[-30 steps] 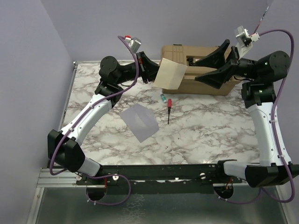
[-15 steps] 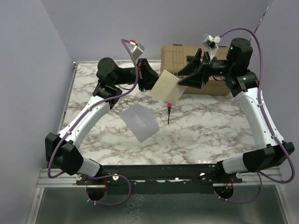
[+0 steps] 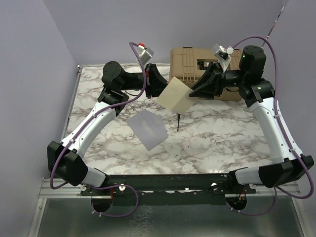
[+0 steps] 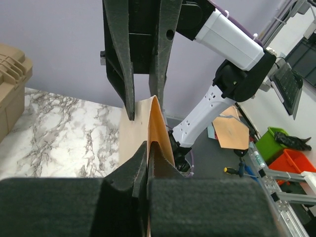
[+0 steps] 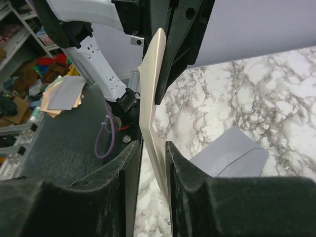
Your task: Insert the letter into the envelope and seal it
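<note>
Kraft-tan paper, the letter (image 3: 174, 97), is held in the air above the far half of the marbled counter (image 3: 222, 133), roughly midway between its left and right edges. It is carried on edge and tilted, and a slight bend is seen along it in the right wrist view (image 5: 153, 74).

The left gripper (image 3: 160, 88) is pressed together on the letter's left edge. In the left wrist view (image 4: 148, 148) its two fingers are seen pinching the sheet (image 4: 157, 123) with no gap left between them.

The right gripper (image 3: 194, 91) is set at the opposite edge of the letter. Its fingers are spread, one on each side of the sheet, and in the right wrist view (image 5: 153, 148) a gap is seen between them with the paper standing inside it. Whether either pad is touching the paper cannot be told.

The grey envelope (image 3: 146, 129) is laid flat on the counter, nearer the front edge and left of centre, well apart from the letter above. Its flap crease is made out in the right wrist view (image 5: 232, 155).

A tan hard case (image 3: 190, 61) is placed at the far edge, towards the right corner. A small screwdriver (image 3: 178, 121) is left lying near the middle of the counter, just right of the envelope.
</note>
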Motion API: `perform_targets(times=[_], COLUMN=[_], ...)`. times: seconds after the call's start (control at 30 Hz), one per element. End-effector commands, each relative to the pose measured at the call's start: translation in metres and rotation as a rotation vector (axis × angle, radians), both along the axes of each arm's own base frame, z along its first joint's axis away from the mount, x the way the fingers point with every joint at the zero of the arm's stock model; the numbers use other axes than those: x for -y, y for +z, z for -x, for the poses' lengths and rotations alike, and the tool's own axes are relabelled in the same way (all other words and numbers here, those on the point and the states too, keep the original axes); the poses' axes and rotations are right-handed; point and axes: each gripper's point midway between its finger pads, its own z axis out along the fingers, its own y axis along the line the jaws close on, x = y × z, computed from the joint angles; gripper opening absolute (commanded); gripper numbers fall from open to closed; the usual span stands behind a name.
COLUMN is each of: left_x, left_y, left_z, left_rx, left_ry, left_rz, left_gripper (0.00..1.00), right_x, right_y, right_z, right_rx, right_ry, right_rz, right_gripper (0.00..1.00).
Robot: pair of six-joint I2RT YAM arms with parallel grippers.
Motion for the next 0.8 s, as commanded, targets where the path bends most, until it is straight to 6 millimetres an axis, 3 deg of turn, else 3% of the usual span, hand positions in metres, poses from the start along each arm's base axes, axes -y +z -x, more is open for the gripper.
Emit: perform_targets(times=[0.0, 0.07, 0.1, 0.23, 0.27, 0.33, 0.4, 0.47, 0.53, 0.6, 0.67, 0.77], left_x=[-0.007, -0.007, -0.008, -0.020, -0.025, -0.038, -0.061, -0.100, -0.145, -0.169, -0.168, -0.133], left_y=[0.020, 0.021, 0.022, 0.014, 0.007, -0.015, -0.043, -0.066, -0.068, -0.058, -0.044, -0.028], left_z=[0.008, 0.006, 0.004, -0.019, -0.028, -0.051, -0.081, -0.111, -0.135, -0.140, -0.137, -0.121], left_rx=[0.051, 0.050, 0.051, 0.039, 0.042, 0.054, 0.035, -0.021, -0.035, -0.027, -0.010, 0.027], left_ry=[0.013, 0.026, 0.033, 0.152, 0.212, 0.378, 0.612, 0.887, 1.165, 1.293, 1.290, 1.085], left_rz=[0.033, 0.038, 0.040, 0.009, -0.013, -0.099, -0.223, -0.353, -0.436, -0.456, -0.421, -0.331], left_gripper=[0.00, 0.00, 0.01, 0.35, 0.48, 0.57, 0.64, 0.70, 0.73, 0.75, 0.77, 0.78], right_x=[-0.005, -0.007, -0.007, -0.006, -0.006, -0.006, -0.007, -0.007, -0.006, -0.004, -0.004, -0.008], right_y=[0.002, 0.004, 0.006, 0.017, 0.020, 0.021, 0.019, 0.013, 0.000, -0.016, -0.026, -0.030], right_z=[0.012, 0.012, 0.012, 0.014, 0.014, 0.011, 0.002, -0.014, -0.037, -0.057, -0.068, -0.073], right_rx=[-0.010, -0.004, 0.002, 0.006, 0.003, 0.007, -0.003, -0.024, -0.046, -0.076, -0.101, -0.132], right_ry=[0.051, 0.052, 0.045, 0.019, 0.011, -0.014, -0.065, -0.149, -0.257, -0.350, -0.382, -0.366], right_rz=[-0.002, -0.003, -0.005, -0.015, -0.016, -0.018, -0.014, -0.003, 0.025, 0.053, 0.065, 0.053], right_gripper=[0.22, 0.04, 0.01, 0.00, 0.00, 0.00, 0.00, 0.00, 0.00, 0.00, 0.00, 0.00])
